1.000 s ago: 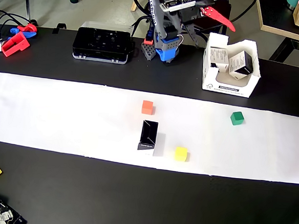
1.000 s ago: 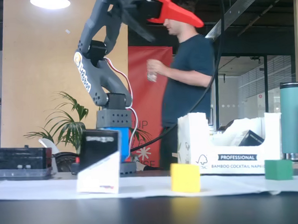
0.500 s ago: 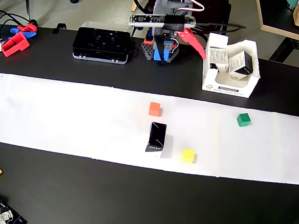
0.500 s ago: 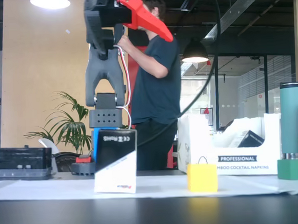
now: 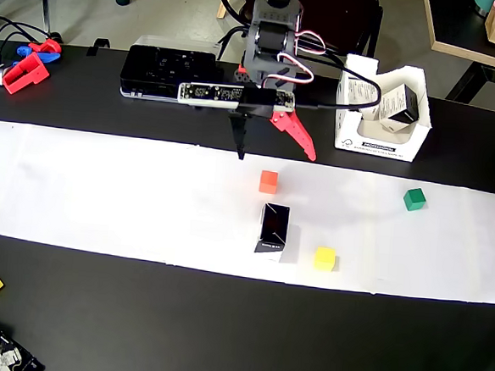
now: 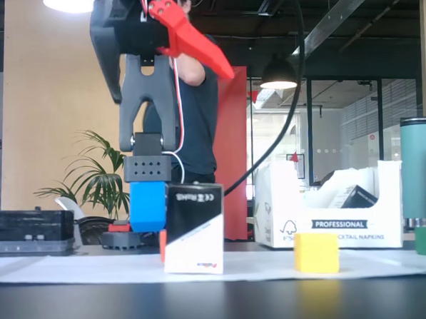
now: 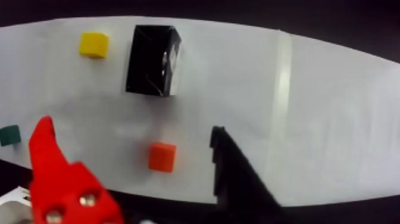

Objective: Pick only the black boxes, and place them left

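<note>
The arm reaches forward from the far side of the table, and its gripper [image 5: 275, 153] hangs in the air over the white paper strip [image 5: 102, 192], fingers pointing toward the near side. The pincer is wide apart and holds nothing: one red finger [image 5: 295, 134] and one black finger [image 5: 240, 134].

In the overhead view, one black box [image 5: 273, 228] stands upright on the paper, between the orange cube [image 5: 268, 182] and the yellow cube [image 5: 324, 258]. A second black box [image 5: 401, 105] lies tilted inside the white tray [image 5: 378, 145], far right.

The wrist view shows the gripper [image 7: 132, 138] above the orange cube, not touching. Only the fixed view shows a person [image 6: 200, 124] behind the arm.
</note>
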